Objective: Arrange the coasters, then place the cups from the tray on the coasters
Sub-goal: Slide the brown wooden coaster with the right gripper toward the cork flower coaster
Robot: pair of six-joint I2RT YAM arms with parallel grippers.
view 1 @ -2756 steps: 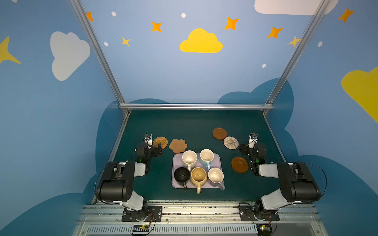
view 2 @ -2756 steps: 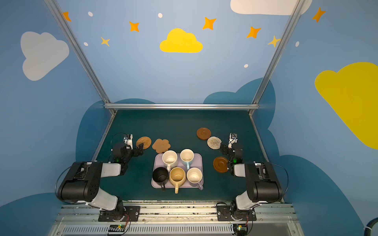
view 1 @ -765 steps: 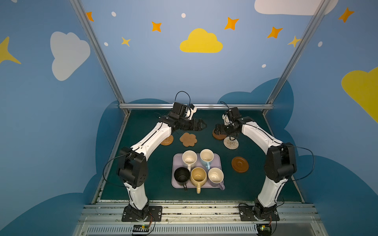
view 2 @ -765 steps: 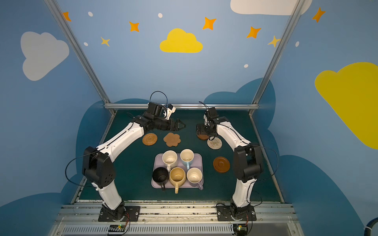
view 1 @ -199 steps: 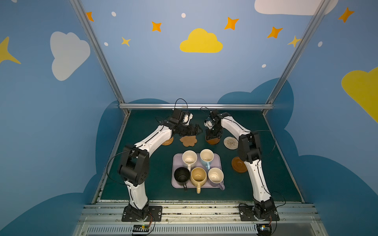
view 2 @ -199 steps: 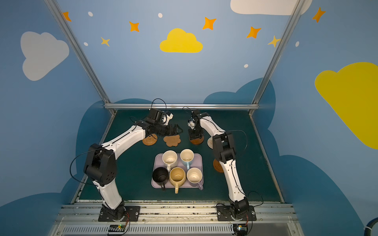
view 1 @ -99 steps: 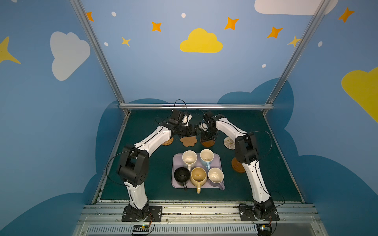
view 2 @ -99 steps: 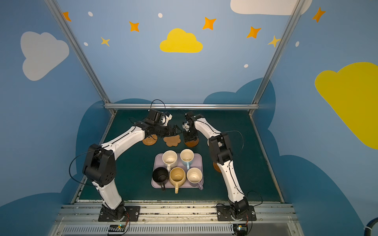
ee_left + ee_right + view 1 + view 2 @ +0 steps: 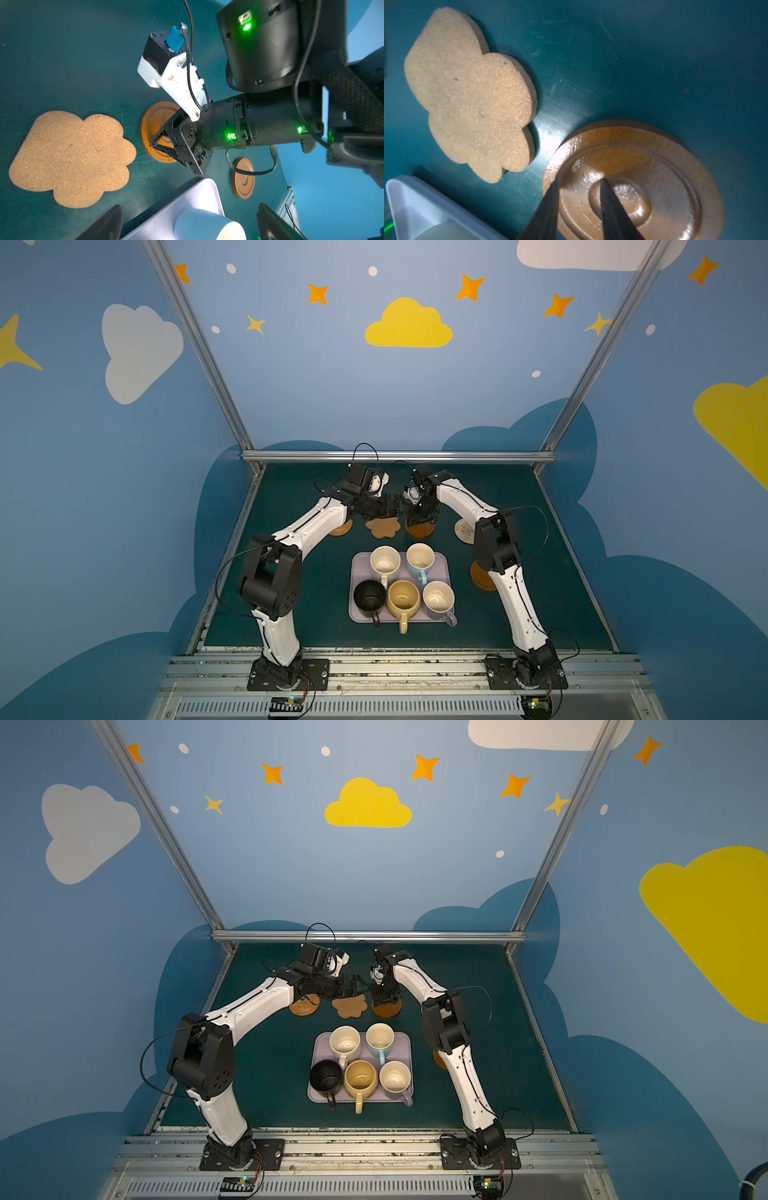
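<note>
Both top views show five cups standing on the lilac tray (image 9: 441,570): cream (image 9: 384,562), light blue (image 9: 419,558), black (image 9: 369,597), mustard (image 9: 403,598) and lilac (image 9: 438,599). Behind the tray lies a row of coasters: tan woven (image 9: 343,528), flower-shaped (image 9: 383,527), a brown disc (image 9: 422,531) and pale woven (image 9: 464,529). My right gripper (image 9: 579,182) points down on the brown disc (image 9: 654,166), fingertips slightly apart and resting on its top. My left gripper (image 9: 189,206) hovers wide open close to the right gripper, holding nothing.
A second brown disc (image 9: 480,577) lies right of the tray, partly under my right forearm. The two wrists nearly meet above the coaster row. A metal rail (image 9: 395,456) bounds the far side of the green mat, with blue walls on both sides.
My right gripper has slid the brown disc leftward, closer to the flower coaster. The left gripper has barely moved and stays open.
</note>
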